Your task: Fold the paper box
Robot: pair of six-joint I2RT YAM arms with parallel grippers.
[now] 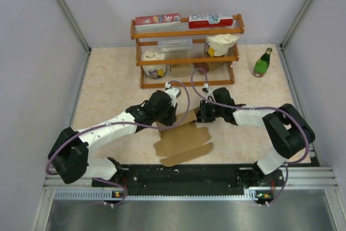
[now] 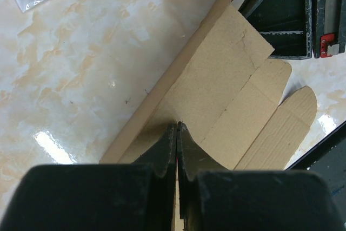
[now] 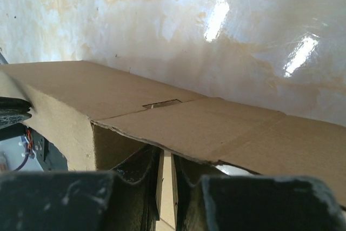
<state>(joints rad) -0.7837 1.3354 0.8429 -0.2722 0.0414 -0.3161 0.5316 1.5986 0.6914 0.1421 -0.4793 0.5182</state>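
Left tool [image 2: 177, 129] and right tool [image 3: 167, 167], both closed on one paper box [image 1: 181, 142].

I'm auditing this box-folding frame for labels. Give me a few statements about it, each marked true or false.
1. The left pincer is closed on an edge of the paper box. True.
2. The green bottle stands on the wooden rack. False: it stands on the table, to the right of the rack.
3. The right pincer has a cardboard panel of the box between its fingers. True.
4. The paper box is folded completely shut. False: several flaps lie spread flat on the table on the side near the arm bases.
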